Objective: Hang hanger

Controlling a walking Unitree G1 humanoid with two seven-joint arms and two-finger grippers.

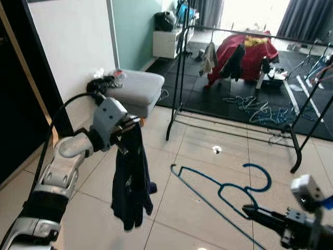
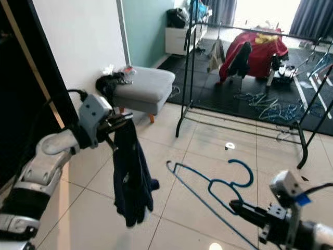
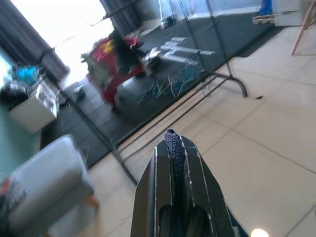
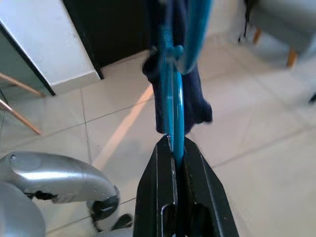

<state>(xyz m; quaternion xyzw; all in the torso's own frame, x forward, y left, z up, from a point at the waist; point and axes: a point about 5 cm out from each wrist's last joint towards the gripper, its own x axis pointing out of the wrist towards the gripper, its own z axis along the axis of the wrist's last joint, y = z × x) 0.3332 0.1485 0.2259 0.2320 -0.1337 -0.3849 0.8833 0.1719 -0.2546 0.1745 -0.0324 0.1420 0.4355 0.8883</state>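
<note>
So we're standing on a pale glossy tiled floor [image 1: 197, 156] in a living room, with a white wall on our left, a grey cushioned footstool [image 1: 136, 89] against it that has some dark clutter on its near end, and a black metal clothes rail [image 1: 179, 67] straight ahead on the edge of a dark mat. Further back there's a red garment [image 1: 250, 54] draped over something behind the rail, and a tangle of blue hangers [image 1: 260, 109] lying on the mat. Our right gripper [image 1: 250, 212] is low on the right side, and its fingers [image 4: 197, 197] are clamped shut on the thin blue wire clothes hanger [image 1: 223, 190], gripping it at the twisted neck just below the hook. From there the hanger sticks out in front of the fingers over the tiles, hook curling up and to the right, long shoulder wires running off to the left, so it's held roughly upright and off the floor. Our left gripper [image 1: 130, 125] is raised on the left with its fingers [image 3: 192, 187] closed on the top edge of a dark navy cloth garment [image 1: 131, 179], which hangs straight down in a limp bundle, well apart from the hanger.
</note>
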